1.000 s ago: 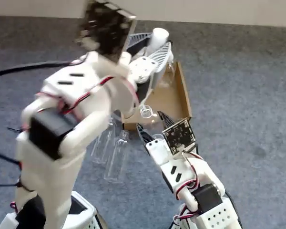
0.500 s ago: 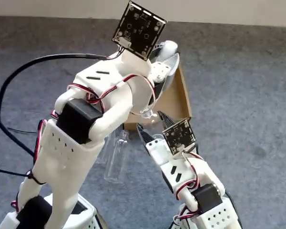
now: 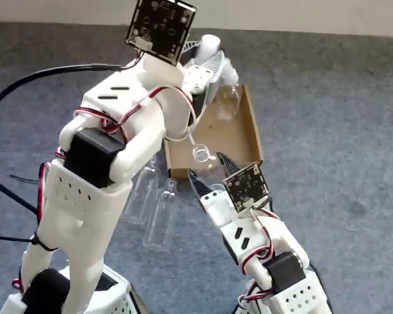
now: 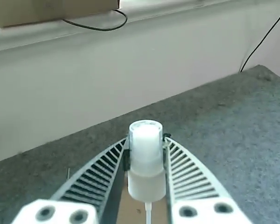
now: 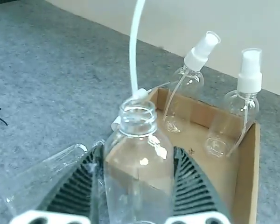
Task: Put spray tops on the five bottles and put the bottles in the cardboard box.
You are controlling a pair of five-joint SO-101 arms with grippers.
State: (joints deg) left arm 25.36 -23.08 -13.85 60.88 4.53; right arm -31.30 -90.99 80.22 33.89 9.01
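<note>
The left pincer (image 4: 146,140), pinching a spray top (image 4: 146,161), has swung back, its tube (image 5: 136,46) dangling beside the open bottle (image 5: 137,140) clamped in the right pincer (image 5: 136,150); capping is not yet done.

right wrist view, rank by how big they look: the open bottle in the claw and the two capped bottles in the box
1. the open bottle in the right claw: largest, though nearest the camera, which inflates it
2. the tilted capped bottle and the upright capped bottle: about alike, so not ranked
</note>
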